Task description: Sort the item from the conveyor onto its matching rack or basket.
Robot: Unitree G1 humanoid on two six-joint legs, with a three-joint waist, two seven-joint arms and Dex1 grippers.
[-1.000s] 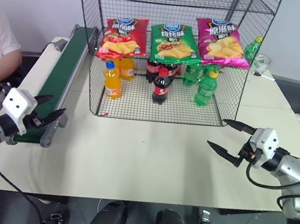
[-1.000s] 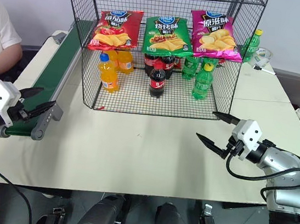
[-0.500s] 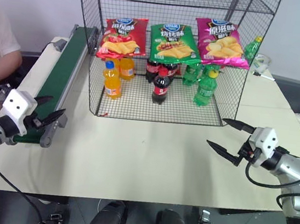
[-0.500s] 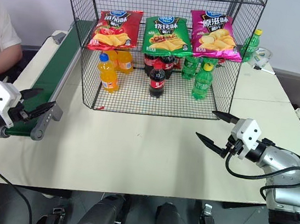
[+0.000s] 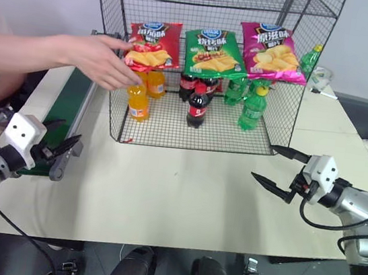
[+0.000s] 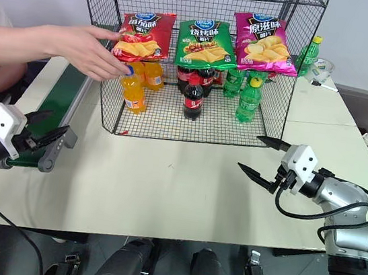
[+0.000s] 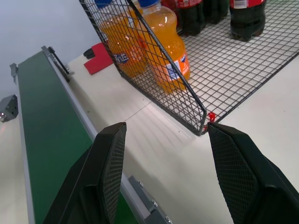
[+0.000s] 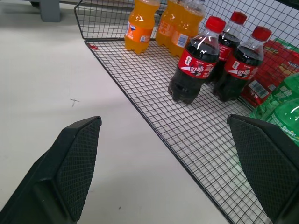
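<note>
Head views: a person's hand (image 5: 103,59) reaches in from the upper left toward the red crisp bag (image 5: 152,44) on the black wire rack (image 5: 207,66), far above both grippers. Left gripper (image 5: 60,140) sits by the conveyor (image 5: 66,105), right gripper (image 6: 263,158) over the tabletop (image 5: 177,191), jaws wide and empty.

Left wrist view: orange bottles (image 7: 166,46) up close.

Right wrist view: cola bottles (image 8: 198,60).

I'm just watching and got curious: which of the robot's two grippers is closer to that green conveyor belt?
Left. The left gripper hangs open right at the conveyor near end, beside its frame. The right gripper, also open, hovers over the table on the right side, in front of the rack.
</note>
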